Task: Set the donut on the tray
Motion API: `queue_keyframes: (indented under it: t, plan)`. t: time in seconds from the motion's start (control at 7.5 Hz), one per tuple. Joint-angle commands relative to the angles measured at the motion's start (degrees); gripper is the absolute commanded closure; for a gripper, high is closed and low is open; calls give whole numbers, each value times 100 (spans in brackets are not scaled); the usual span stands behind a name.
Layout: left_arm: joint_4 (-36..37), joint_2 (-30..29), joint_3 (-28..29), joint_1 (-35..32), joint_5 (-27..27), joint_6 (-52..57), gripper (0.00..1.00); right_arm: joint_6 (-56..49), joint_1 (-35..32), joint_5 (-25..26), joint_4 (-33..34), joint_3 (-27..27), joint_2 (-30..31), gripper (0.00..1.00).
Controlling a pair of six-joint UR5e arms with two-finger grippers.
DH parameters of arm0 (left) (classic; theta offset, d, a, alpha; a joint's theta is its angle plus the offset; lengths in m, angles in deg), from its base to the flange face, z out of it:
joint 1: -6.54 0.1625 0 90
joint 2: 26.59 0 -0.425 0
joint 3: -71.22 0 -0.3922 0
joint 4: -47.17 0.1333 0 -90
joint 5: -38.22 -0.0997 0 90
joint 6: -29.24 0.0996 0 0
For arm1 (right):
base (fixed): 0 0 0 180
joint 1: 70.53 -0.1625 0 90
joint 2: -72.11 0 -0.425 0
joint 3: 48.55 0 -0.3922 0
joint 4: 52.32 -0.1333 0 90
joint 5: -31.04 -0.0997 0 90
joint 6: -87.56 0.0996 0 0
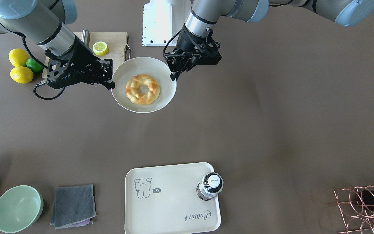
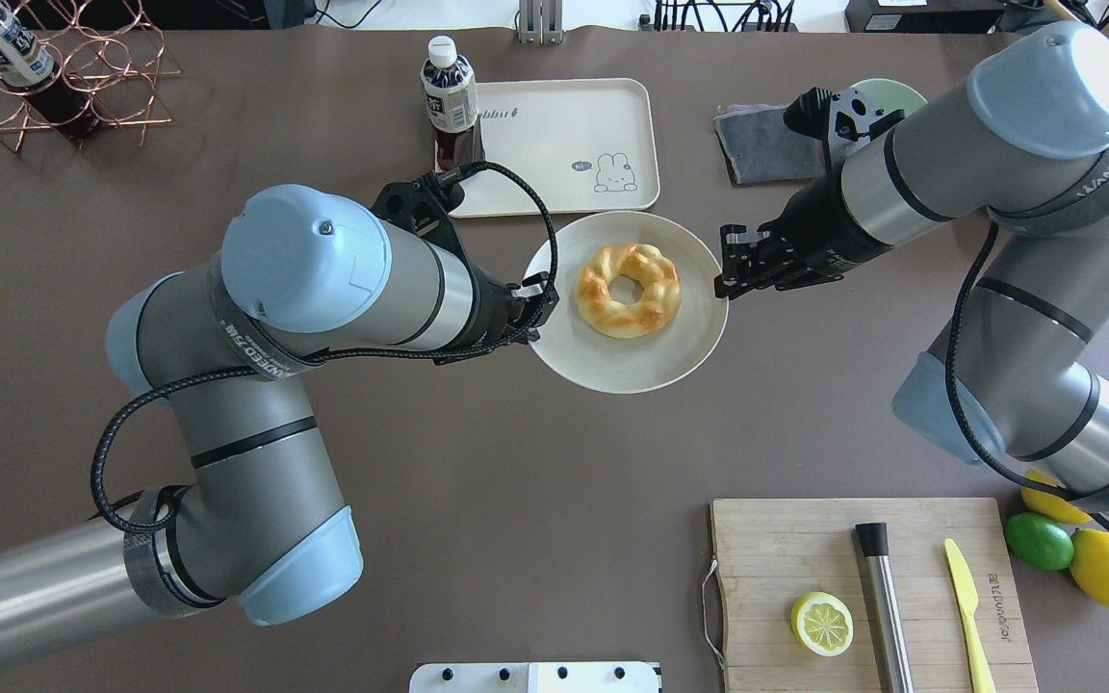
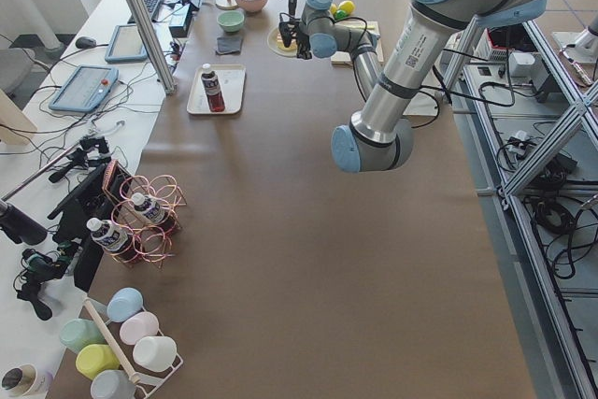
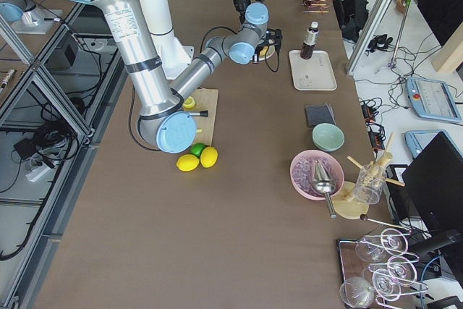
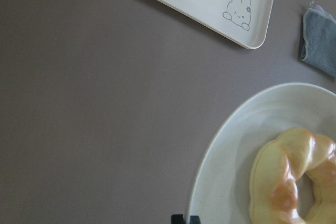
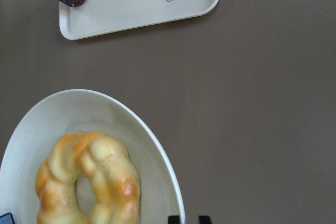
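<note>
Donut (image 1: 142, 89) on round plate (image 1: 164, 97), between the jaws. Left gripper (image 1: 174, 76) and right gripper (image 1: 110, 85) narrow at opposite rims. Probably a plate handover from left gripper to right; can't tell if clamped.

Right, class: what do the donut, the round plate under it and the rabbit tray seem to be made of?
The donut: a smooth, slightly glossy golden twist, so it could be real pastry or a foam replica. The plate: matte off-white with a thin, even rim, likely ceramic or melamine. The tray: smooth cream with a printed drawing and a moulded rim, probably plastic or melamine.
</note>
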Motion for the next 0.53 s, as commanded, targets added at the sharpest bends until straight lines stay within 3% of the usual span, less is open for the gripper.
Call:
queue_keyframes:
  t: [0.0, 0.27, 0.4]
  plan:
    - [1, -33, 31, -4, 0, 0, 100, 0, 40, 25, -7, 5, -11, 83]
    - [1, -59, 31, -4, 0, 0, 100, 0, 84, 112, 2, 5, -11, 82]
    - [1, -51, 31, -4, 0, 0, 100, 0, 75, 113, -7, 5, -2, 93]
